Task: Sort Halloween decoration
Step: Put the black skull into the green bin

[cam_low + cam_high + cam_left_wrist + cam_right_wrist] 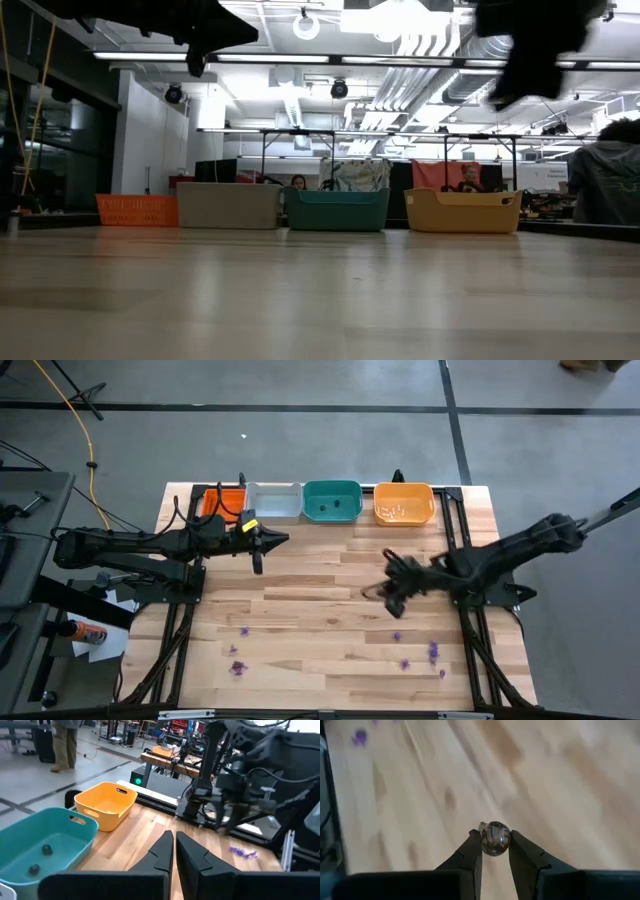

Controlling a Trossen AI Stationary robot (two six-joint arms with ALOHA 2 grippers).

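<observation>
The right hand (pixel 495 851) pinched 1 dark, glossy round trinket (pixel 494 838) between its fingertips above the bench (pixel 320 575). The left hand (pixel 174 851), pressed together, hovered near the teal tray (pixel 30 845).

Four trays (pixel 318 501) sitting in a row along the table's (pixel 320 575) far edge, trinkets (pixel 405 663) lying scattered near the front — mostly right, two resting inside the third tray (pixel 50 837).

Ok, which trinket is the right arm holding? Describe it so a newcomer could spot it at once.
Start at the right arm, mid-table on the right side. Its pincer is shut on a small dark, glossy round trinket, held above the bare wood. Unlike the purple trinkets scattered on the table's near part, it is dark and off the table.
</observation>
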